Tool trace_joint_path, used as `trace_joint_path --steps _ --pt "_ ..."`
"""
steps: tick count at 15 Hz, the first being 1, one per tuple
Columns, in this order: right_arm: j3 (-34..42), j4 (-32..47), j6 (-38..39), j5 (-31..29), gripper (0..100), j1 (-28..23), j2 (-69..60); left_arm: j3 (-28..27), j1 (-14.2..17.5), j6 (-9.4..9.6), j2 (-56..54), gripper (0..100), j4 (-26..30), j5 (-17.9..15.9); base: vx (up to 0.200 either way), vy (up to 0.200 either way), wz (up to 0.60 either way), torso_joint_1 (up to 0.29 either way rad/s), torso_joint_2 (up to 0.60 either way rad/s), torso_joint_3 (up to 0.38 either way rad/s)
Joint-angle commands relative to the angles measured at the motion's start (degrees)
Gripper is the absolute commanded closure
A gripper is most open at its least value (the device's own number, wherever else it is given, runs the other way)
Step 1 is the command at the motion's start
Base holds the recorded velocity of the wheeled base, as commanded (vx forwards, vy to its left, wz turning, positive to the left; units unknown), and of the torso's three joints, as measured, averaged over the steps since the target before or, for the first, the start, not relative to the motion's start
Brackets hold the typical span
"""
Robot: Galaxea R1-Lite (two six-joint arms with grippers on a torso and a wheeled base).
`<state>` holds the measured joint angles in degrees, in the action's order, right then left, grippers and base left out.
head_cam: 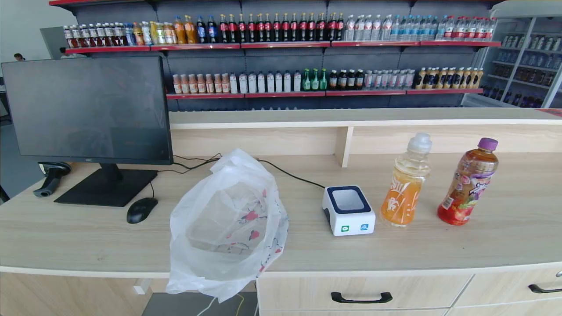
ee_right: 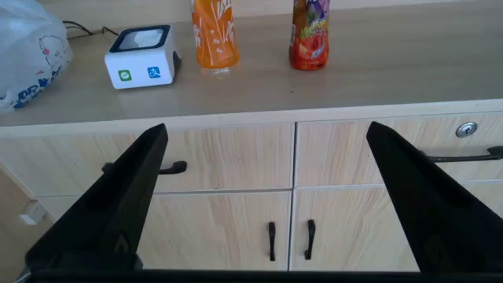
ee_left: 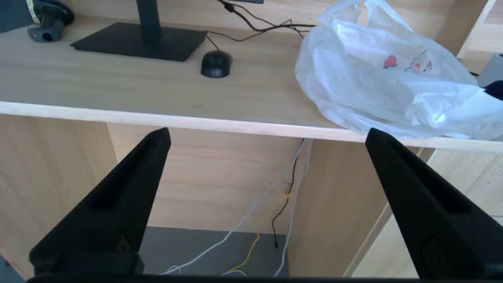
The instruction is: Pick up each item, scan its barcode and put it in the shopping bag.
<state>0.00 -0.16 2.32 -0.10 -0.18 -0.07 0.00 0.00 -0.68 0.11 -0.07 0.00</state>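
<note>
– Desk [head_cam: 483, 237] first: what takes up the most room on it?
– A dark monitor [head_cam: 88, 107] at the left rear corner. Its stand sits well clear of the task's things.
– And the shopping bag [head_cam: 228, 224]?
– White, thin plastic with a small red print. It slumps left of centre with its mouth gaping upward, and its lower part hangs over the front edge.
– The items?
– Two upright bottles stand on the right half, apart from each other. The orange bottle [head_cam: 406, 184] has a pale cap. The red bottle [head_cam: 467, 184] stands nearer the right edge and has a purple cap.
– What lies between them and the bag?
– The scanner [head_cam: 349, 210], a white box with a dark-rimmed window facing up. It sits just beside the orange bottle, and a black cable [head_cam: 290, 174] runs from it toward the rear. A black mouse [head_cam: 141, 209] lies in front of the monitor stand.
– The grippers?
– Both are spread wide and hold nothing. The left gripper [ee_left: 267, 135] is in front of the desk, left of the bag. The right gripper [ee_right: 266, 130] faces the cabinet doors [ee_right: 291, 228] beneath the bottles.
</note>
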Motion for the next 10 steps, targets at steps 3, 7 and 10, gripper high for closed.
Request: trace_joint_path --steps 3,7,10 --pt "0.0 0.0 -0.3 0.0 0 0.0 0.1 0.0 0.0 -0.02 0.0 0 0.0 0.0 0.0 0.0 0.0 0.0 0.0 0.0" --pt "-1.4 0.1 -1.2 0.4 0 0.0 0.3 0.0 0.0 -0.02 0.0 0 0.0 0.0 0.0 0.0 0.0 0.0 0.0 0.0" --pt "-12.3 0.4 -1.1 2.8 0 0.1 13.2 0.0 0.0 -0.02 0.0 0 0.0 0.0 0.0 0.0 0.0 0.0 0.0 0.0"
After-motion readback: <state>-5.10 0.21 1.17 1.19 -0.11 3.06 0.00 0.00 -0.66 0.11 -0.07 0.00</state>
